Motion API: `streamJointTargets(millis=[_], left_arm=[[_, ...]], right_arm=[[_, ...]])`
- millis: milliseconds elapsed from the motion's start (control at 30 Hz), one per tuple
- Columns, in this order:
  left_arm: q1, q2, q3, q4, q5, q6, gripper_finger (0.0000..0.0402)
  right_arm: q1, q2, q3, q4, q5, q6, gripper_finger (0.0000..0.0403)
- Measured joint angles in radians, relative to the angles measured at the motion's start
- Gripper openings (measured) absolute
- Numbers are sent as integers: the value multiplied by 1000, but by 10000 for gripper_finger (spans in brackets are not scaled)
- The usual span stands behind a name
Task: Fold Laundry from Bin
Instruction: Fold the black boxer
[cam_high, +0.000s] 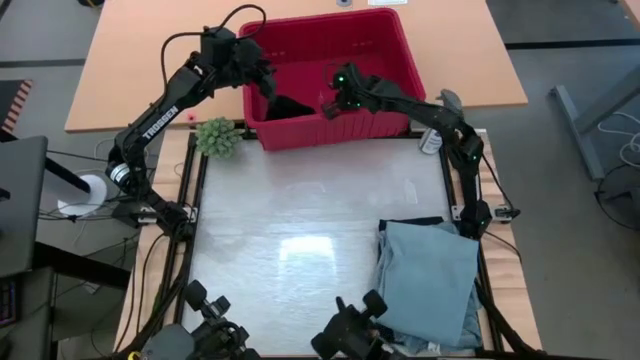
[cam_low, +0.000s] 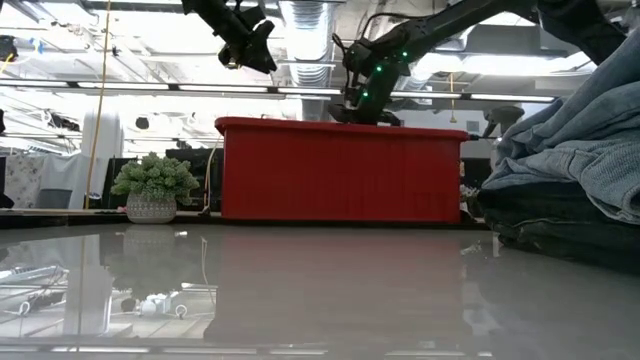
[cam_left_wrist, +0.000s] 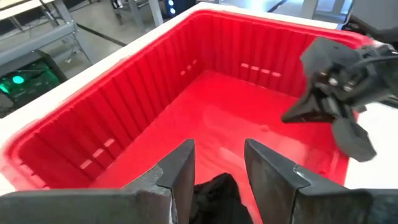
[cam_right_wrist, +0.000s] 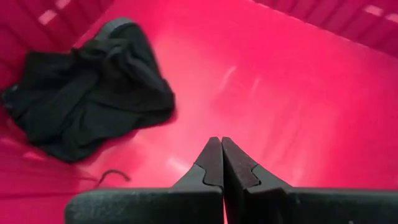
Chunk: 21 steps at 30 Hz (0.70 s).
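The red bin (cam_high: 400, 60) stands at the table's far edge. A small black garment (cam_high: 285, 105) lies crumpled on its floor near the left wall, also seen in the right wrist view (cam_right_wrist: 87, 99). My left gripper (cam_left_wrist: 217, 168) hovers open above the bin's left end, over the black garment (cam_left_wrist: 214, 196), and stands clear above the rim in the low view (cam_low: 262, 52). My right gripper (cam_right_wrist: 221, 163) is shut and points down into the middle of the bin (cam_high: 326, 103), to the right of the garment and above the bare red floor.
A pile of folded blue and dark laundry (cam_high: 430, 285) lies at the table's near right corner and looms at the right of the low view (cam_low: 570, 170). A small potted plant (cam_high: 218, 137) stands beside the bin's near left corner. The table's middle (cam_high: 300, 230) is bare.
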Motion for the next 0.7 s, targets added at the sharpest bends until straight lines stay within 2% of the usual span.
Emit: streamJointTargets(millis=[233, 400, 700], left_arm=[[0, 0, 0, 19, -12, -4, 129], [0, 5, 0, 20, -7, -41, 129], [0, 5, 0, 73, -10, -93, 129]], right_arm=[[20, 0, -2, 20, -18, -12, 15], [13, 1, -2, 9, -110, 3, 16], [54, 1, -2, -5, -114, -27, 16]])
